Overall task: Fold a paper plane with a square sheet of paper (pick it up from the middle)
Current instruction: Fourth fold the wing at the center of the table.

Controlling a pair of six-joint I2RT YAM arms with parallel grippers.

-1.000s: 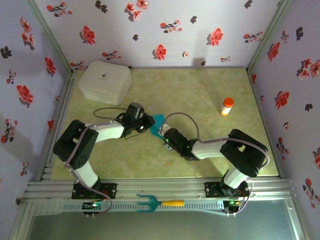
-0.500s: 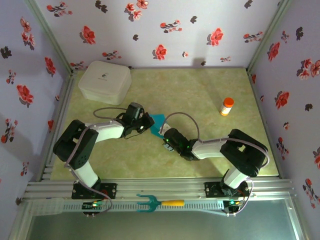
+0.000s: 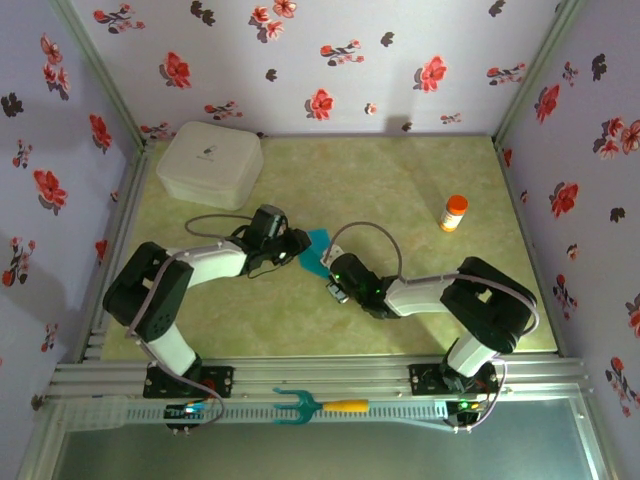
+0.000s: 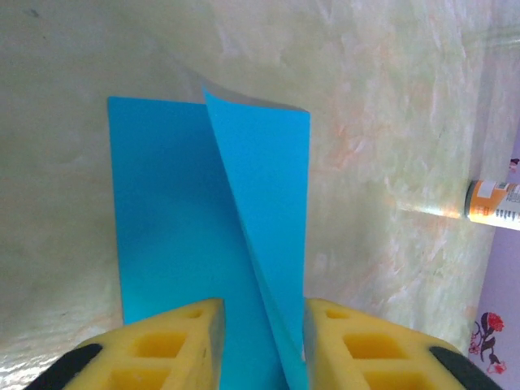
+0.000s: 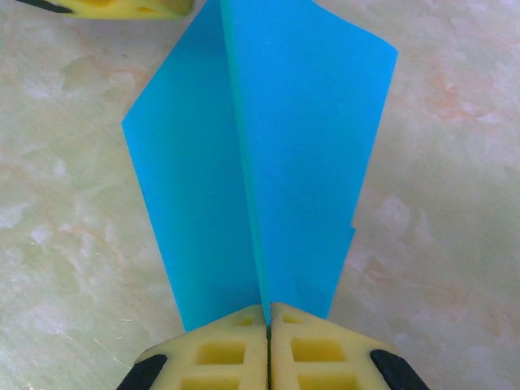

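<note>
**Right pincer nips the blue paper's crease, left pincer stands spread around it**

From above, the blue paper [image 3: 317,243] lies near the middle of the green table [image 3: 400,180], partly folded and small between the two arms. The left gripper [image 3: 297,250] reaches it from 9 o'clock, the right gripper [image 3: 329,270] from 5 o'clock. A white box [image 3: 210,163] sits off at 10 o'clock from the paper, and an orange bottle [image 3: 455,212] stands well apart at 2 o'clock. A teal fork tool [image 3: 300,405] with a yellow handle lies on the rail at 6 o'clock.

From the left wrist, the blue paper [image 4: 171,227] lies flat at 9 o'clock while a fold stands up from it and runs down into the left gripper [image 4: 262,325], whose yellow jaws are spread apart on either side of that fold. The orange bottle [image 4: 491,201] lies at the 3 o'clock edge.

From the right wrist, the right gripper [image 5: 268,325] has its jaws pressed together on the raised centre crease of the blue paper [image 5: 317,146], pinching it at 6 o'clock; the flaps fan out toward 12 o'clock
</note>
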